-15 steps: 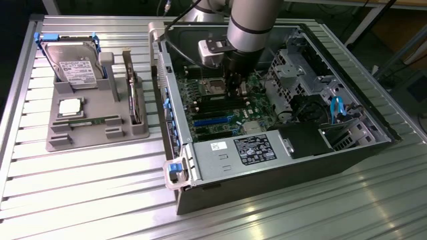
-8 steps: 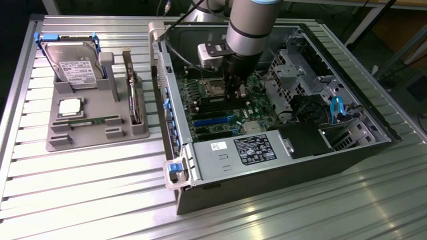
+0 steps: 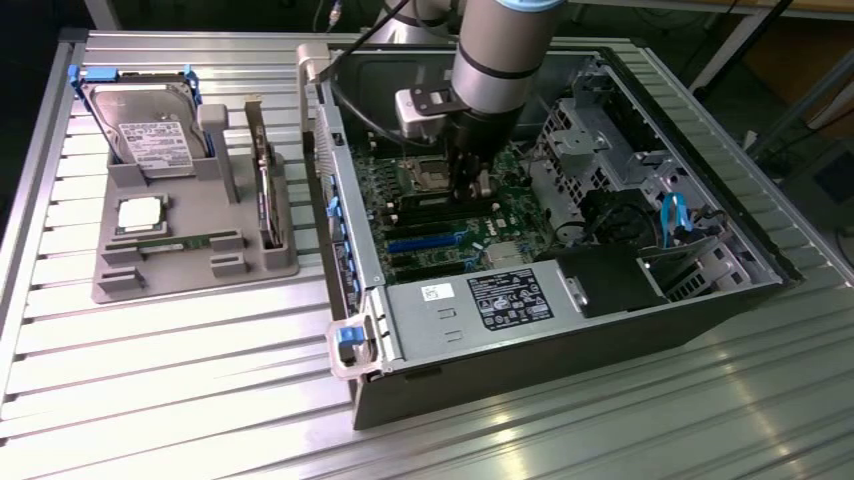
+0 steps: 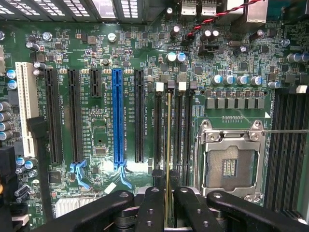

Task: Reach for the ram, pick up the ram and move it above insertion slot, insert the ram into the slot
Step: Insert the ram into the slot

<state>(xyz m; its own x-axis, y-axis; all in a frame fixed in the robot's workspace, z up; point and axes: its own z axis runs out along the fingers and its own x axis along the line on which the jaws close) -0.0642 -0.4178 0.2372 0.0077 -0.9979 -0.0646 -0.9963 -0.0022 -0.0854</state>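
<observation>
One arm (image 3: 501, 50) points straight down, fingers (image 4: 152, 208) pinching ram (image 4: 168, 145).

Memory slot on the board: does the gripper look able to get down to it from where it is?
Probably yes. The gripper holds the memory stick edge-on, lined up with the slot. The case is open, and nothing lies between them.

Exterior cam: high, well back, angled down over table (image 3: 160, 380) and open case (image 3: 561, 360). Wrist cam: close in, seemingly square-on to motherboard (image 4: 101, 121). Shared: that board.
</observation>
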